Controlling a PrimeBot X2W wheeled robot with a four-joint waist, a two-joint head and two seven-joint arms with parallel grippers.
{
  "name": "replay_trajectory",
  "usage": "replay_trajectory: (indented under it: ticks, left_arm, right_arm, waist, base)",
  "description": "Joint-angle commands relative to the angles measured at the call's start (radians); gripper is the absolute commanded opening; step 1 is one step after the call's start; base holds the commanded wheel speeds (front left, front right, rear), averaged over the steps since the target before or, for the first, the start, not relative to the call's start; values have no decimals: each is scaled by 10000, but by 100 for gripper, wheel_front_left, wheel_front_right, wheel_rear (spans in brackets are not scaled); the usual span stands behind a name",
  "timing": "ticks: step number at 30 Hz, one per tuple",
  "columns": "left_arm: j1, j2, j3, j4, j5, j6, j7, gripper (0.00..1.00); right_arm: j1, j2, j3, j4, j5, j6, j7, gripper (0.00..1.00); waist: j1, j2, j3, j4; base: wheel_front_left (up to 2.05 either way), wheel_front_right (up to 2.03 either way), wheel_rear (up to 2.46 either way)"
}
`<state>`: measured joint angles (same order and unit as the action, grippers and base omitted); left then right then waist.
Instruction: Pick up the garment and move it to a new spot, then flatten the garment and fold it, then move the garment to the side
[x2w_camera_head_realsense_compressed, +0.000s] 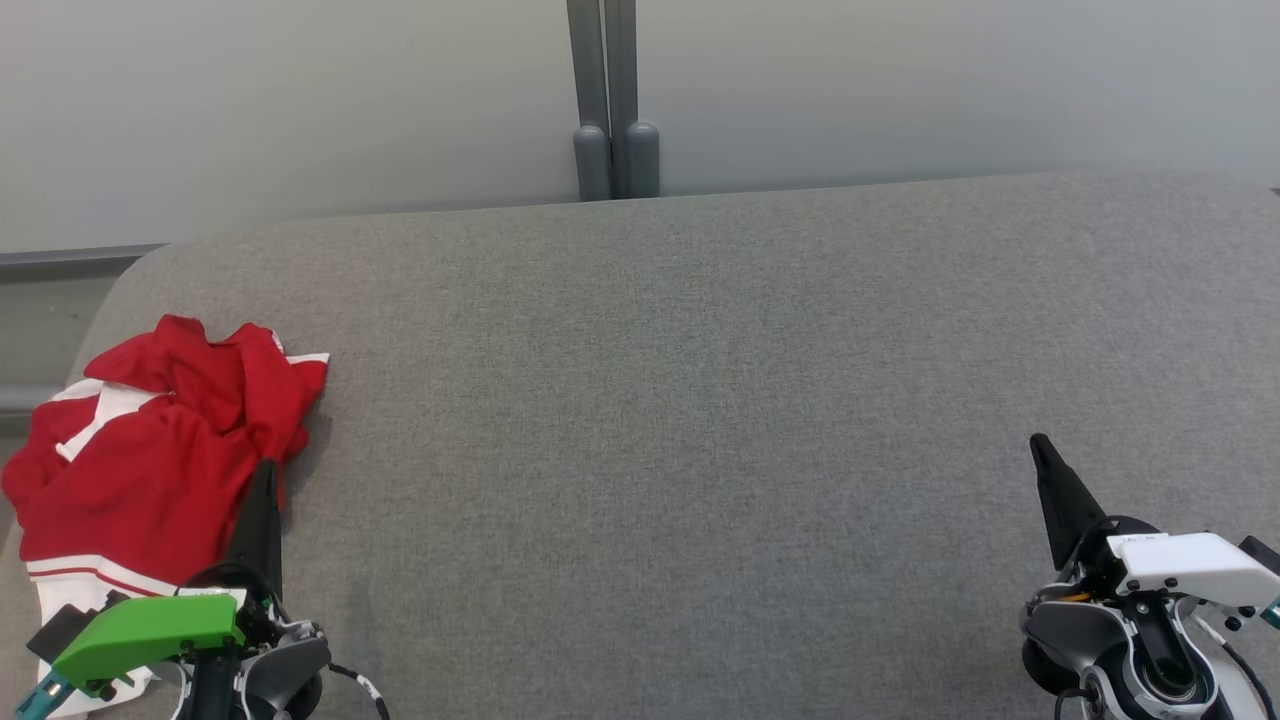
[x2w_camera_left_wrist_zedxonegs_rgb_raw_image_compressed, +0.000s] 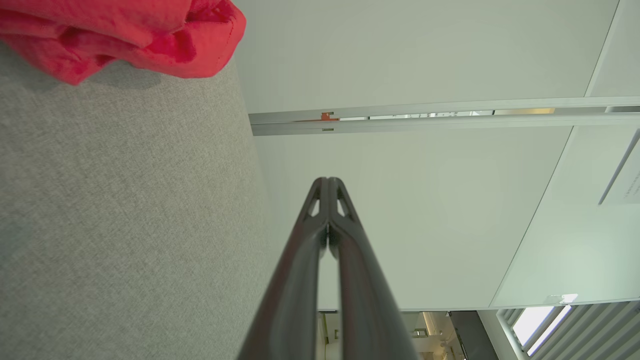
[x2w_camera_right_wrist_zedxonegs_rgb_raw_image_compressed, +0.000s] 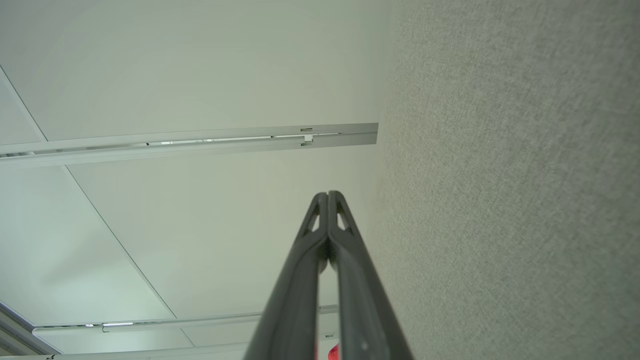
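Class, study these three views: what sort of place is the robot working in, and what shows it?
Probably an office or lab test area: a wide grey fabric-covered surface, pale partition panels joined by a grey post behind it, and one crumpled red garment lying near its left edge.

The garment (x2w_camera_head_realsense_compressed: 160, 450) is bright red with white panels and a white hem crossed by thin red stripes. The fabric surface (x2w_camera_head_realsense_compressed: 700, 400) is a flecked mid-grey weave. The left gripper (x2w_camera_head_realsense_compressed: 265, 468) is black with a green housing (x2w_camera_head_realsense_compressed: 150, 625). The right gripper (x2w_camera_head_realsense_compressed: 1038, 442) is black with a white housing (x2w_camera_head_realsense_compressed: 1190, 560). The wall (x2w_camera_head_realsense_compressed: 300, 100) is pale grey-white, and its post (x2w_camera_head_realsense_compressed: 605, 90) is dark grey.
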<state>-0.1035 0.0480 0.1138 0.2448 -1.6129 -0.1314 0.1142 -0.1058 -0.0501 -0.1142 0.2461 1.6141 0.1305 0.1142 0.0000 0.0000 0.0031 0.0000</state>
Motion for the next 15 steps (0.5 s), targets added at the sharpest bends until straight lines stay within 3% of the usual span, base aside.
replay_trajectory:
  ticks: [1, 15]
  left_arm:
    - [-158, 64, 12, 3, 31, -20, 11, 0]
    - [-158, 64, 12, 3, 31, -20, 11, 0]
  right_arm:
    - [-65, -7, 5, -54, -69, 7, 4, 0]
    - [-66, -5, 5, -54, -70, 7, 3, 0]
  waist:
    - [0, 0, 0, 0]
    - [0, 0, 0, 0]
  base:
    - [0, 0, 0]
    - [0, 0, 0]
